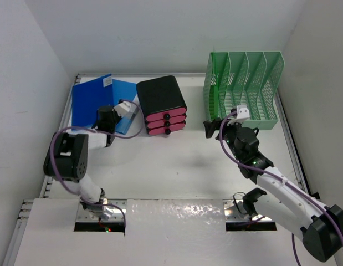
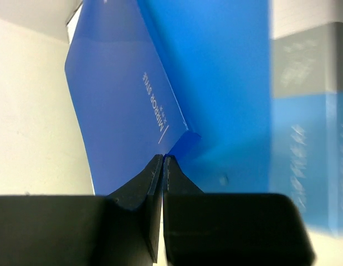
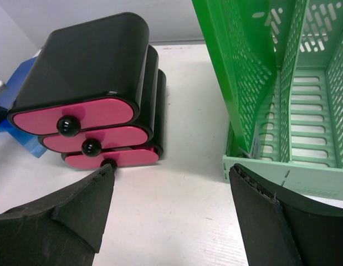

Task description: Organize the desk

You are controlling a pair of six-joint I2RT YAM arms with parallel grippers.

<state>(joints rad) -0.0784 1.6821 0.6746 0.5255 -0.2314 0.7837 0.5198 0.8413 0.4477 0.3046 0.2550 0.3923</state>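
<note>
The white desk point(image 1: 177, 160) holds a blue folder point(image 1: 89, 104) at the back left. My left gripper point(image 1: 124, 112) is at the folder's right edge. In the left wrist view the jaws are pressed together point(image 2: 163, 158) on the lower corner of the folder's cover point(image 2: 121, 100), which stands tilted up off the desk point(image 2: 27, 122). My right gripper point(image 1: 214, 125) is open and empty. It hovers high over the bare desk point(image 3: 177, 221), midway point(image 3: 171, 177) between the drawer box and the file rack.
A black box of pink drawers point(image 1: 162, 105) stands at the back centre, drawer fronts towards me point(image 3: 88, 119). A mint-green mesh file rack point(image 1: 246, 83) stands at the back right point(image 3: 282, 83). White walls close in three sides.
</note>
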